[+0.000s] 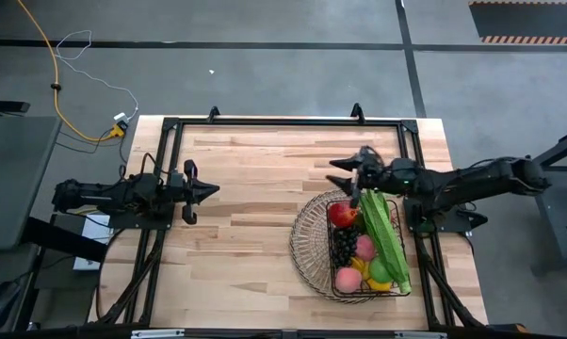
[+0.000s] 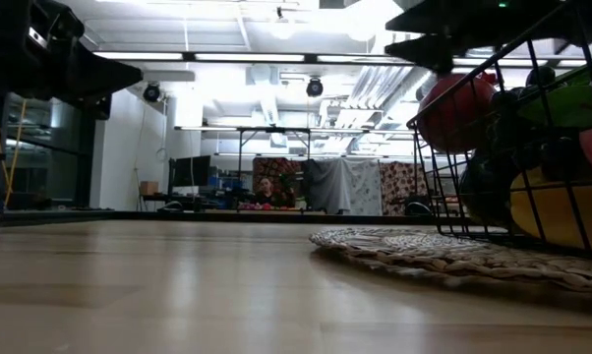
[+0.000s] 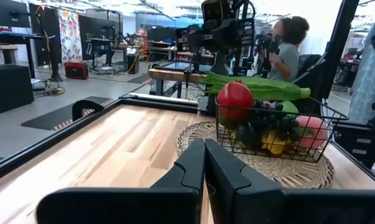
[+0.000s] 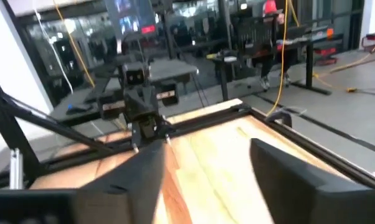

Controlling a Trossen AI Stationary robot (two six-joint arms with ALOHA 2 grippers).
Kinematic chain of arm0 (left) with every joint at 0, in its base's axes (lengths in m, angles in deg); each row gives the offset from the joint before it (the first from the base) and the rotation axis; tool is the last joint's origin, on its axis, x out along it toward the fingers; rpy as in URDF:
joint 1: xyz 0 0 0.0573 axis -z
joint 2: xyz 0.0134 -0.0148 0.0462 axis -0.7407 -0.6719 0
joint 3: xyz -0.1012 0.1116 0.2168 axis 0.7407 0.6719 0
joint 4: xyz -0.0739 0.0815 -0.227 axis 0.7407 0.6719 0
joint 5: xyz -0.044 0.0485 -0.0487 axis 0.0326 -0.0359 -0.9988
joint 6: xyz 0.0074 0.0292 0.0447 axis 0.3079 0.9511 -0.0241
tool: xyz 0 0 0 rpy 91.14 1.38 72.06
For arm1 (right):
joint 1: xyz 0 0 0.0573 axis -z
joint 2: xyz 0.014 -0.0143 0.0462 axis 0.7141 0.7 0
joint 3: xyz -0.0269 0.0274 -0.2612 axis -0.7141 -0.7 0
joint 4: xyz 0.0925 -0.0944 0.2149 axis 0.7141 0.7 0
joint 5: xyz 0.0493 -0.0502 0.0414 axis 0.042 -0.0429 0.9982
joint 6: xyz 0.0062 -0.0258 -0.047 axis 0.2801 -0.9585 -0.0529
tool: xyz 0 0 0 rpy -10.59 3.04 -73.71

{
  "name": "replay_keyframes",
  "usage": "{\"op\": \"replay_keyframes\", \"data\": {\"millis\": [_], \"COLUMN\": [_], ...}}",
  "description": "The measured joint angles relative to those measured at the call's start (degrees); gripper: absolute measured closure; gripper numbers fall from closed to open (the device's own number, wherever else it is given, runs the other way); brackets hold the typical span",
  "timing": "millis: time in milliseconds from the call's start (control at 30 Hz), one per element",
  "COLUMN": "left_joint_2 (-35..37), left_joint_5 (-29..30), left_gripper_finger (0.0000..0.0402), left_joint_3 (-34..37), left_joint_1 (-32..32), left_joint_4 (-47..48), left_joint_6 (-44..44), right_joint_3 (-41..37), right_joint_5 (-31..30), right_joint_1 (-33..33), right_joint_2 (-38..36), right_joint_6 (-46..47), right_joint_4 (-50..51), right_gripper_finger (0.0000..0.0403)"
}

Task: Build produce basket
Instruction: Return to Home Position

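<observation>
Pale wooden planks are making up the table [image 1: 255, 188], which is sitting inside a black metal frame [image 1: 265, 122] on a grey floor [image 1: 265, 56]. On the right part of the table, the dark wire basket is resting on a wide round woven mat. The produce [image 1: 364, 248] is lying heaped in its rectangular mesh. A round red fruit [image 1: 342, 214] is sitting at the end nearest the right tool, a bunch of dark grapes [image 1: 343, 248] is lying next to it, and a pink peach [image 1: 348, 280] is resting at the opposite end. A long green vegetable [image 1: 387, 235] is stretching along the side nearest the right arm.

The right tool [image 1: 336, 173] is hovering over bare wood just beyond the mat's edge, its two fingers spread wide apart and gripping nothing. The left tool [image 1: 208, 190] is hanging over the left part of the table, well apart from the basket, its fingers pressed together with nothing between them. From the left wrist view, a person in a grey top [image 3: 288, 55] is showing in the room behind the basket.
</observation>
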Motion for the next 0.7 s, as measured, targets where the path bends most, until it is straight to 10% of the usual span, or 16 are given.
{"op": "replay_keyframes", "data": {"millis": [267,700], "left_joint_2": [0.00,0.00], "left_joint_5": [0.09,0.20], "left_gripper_finger": [0.0401,0.0400], "left_joint_3": [0.00,0.00], "left_joint_1": [0.00,0.00], "left_joint_4": [-0.01,-0.03], "left_joint_6": [0.00,-0.01], "right_joint_3": [-11.53,-18.51], "right_joint_5": [2.16,7.30], "right_joint_1": [-0.90,-3.52], "right_joint_2": [-18.63,-36.43], "right_joint_6": [-0.29,-2.98], "right_joint_4": [-2.22,2.70], "right_gripper_finger": [0.0390,0.0396]}}
